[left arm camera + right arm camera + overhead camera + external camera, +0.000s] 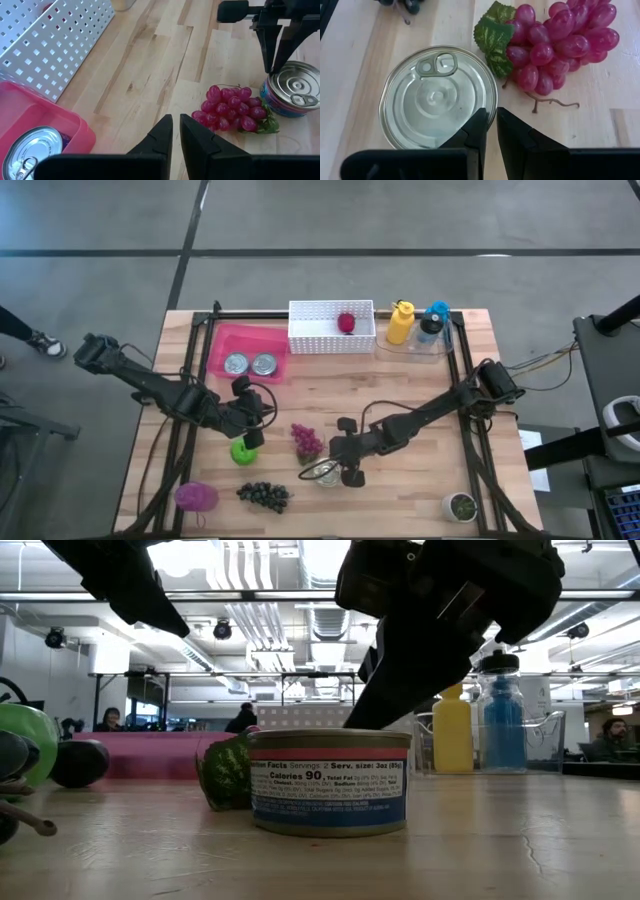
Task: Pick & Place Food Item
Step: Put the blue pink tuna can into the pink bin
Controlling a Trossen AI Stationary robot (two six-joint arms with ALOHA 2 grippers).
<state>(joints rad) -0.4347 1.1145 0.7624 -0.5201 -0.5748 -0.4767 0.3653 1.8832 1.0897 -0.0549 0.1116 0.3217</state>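
The high view looks straight down on the whole wooden table (420, 395), while the low view sits at tabletop height, facing level across it, very close to the tin can (329, 781). The right wrist view looks down on that can (438, 97) from close above, beside the red grapes (560, 40). The left wrist view faces across the table toward both from farther off.

Pretty bright and even overall, lit by ceiling strip lights (250, 590). Low view's backlit, arms go near-black. Some glare on the can lid (439, 95), soft shadows on the worktop (400, 380).
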